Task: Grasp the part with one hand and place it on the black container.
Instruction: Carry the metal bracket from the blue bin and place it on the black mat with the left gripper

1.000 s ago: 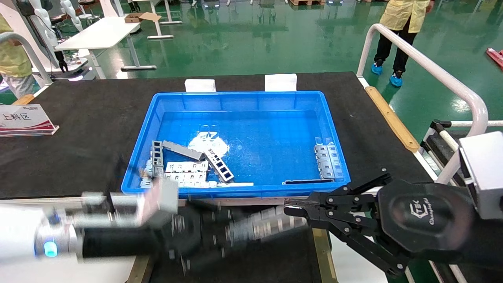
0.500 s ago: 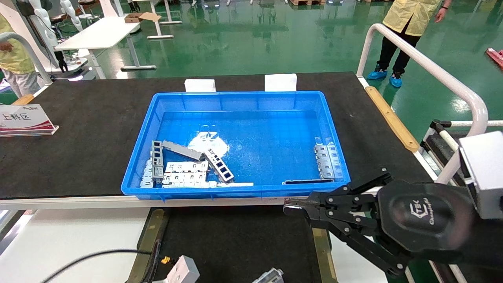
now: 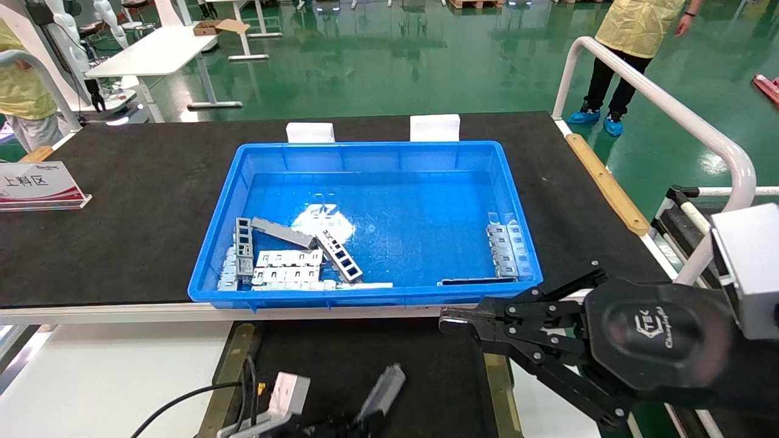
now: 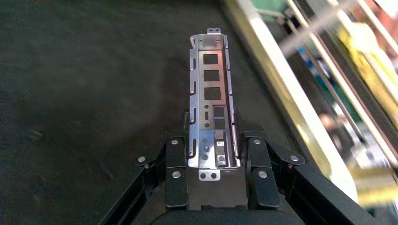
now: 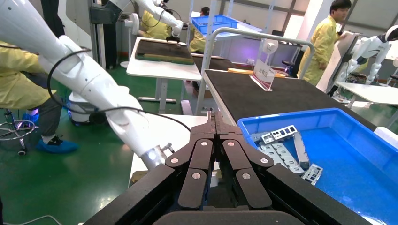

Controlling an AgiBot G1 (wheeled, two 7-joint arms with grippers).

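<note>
The part [image 4: 210,101] is a slim silver bracket with a row of rectangular cutouts, clamped at one end between the two fingers of the left gripper [image 4: 213,154]; the rest sticks straight out past the fingertips. It is over the black container [image 4: 84,93], whose matte surface fills the space under it; whether it touches the surface cannot be told. A brass-coloured side strip [image 4: 281,93] of the container runs just beside the part.

In the head view the part [image 3: 382,389] is tilted, over the black container [image 3: 365,359], on the robot's side of the blue crate [image 3: 365,158]. The left gripper [image 3: 341,423] is at the part's lower end, mostly cut off.

Right gripper [image 3: 450,320] hovers at the container's right brass strip [image 3: 496,389], near the blue crate's near right corner, fingers pressed together, holding nothing; right wrist view shows the same [image 5: 215,123].

More brackets and white plates [image 3: 286,267] lie in the crate's near left corner, and another stack [image 3: 504,246] by its right wall.
</note>
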